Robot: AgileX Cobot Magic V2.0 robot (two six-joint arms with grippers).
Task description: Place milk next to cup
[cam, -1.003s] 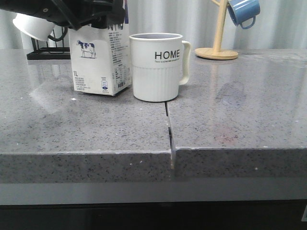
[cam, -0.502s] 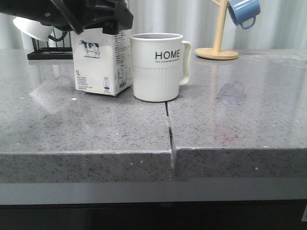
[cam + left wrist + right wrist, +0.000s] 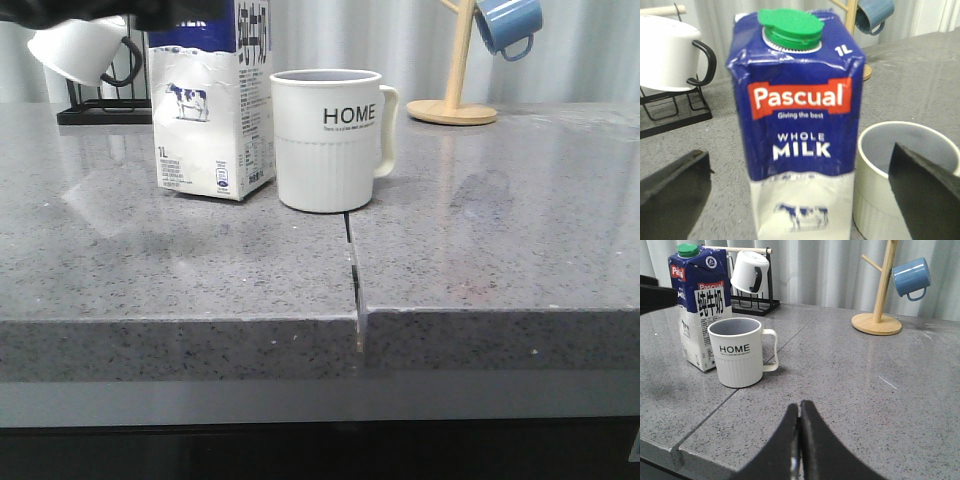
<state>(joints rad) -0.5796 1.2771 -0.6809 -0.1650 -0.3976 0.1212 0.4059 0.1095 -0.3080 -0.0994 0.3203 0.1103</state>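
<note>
The milk (image 3: pixel 212 110), a tall white carton with a dark blue top, a green screw cap, a red "Pascual" label and a small cow picture on its lower white part, stands upright on the grey speckled stone countertop (image 3: pixel 480 250). It sits just beside the cup (image 3: pixel 330 138), a cream-white ceramic mug with black "HOME" lettering, a vertically ribbed lower half and a cream handle turned away from the carton. In the front view the carton is on the left of the mug, with only a narrow gap between them at the base.

The left gripper (image 3: pixel 800 200) is wide open: in its wrist view the two dark fingers (image 3: pixel 672 195) stand well apart on either side of the carton, touching neither it nor the mug, and it holds nothing. In the front view only a dark bit of that arm shows at the top left edge, above the carton. The right gripper (image 3: pixel 800 440) has its fingers pressed together, with nothing between them, high over the countertop and well apart from the mug.

Behind the carton a white mug with a black handle (image 3: pixel 75 50) hangs on a black wire rack (image 3: pixel 100 105). Farther right stands a wooden mug tree (image 3: pixel 455 75) with a blue mug (image 3: pixel 508 25) hung on a peg.
</note>
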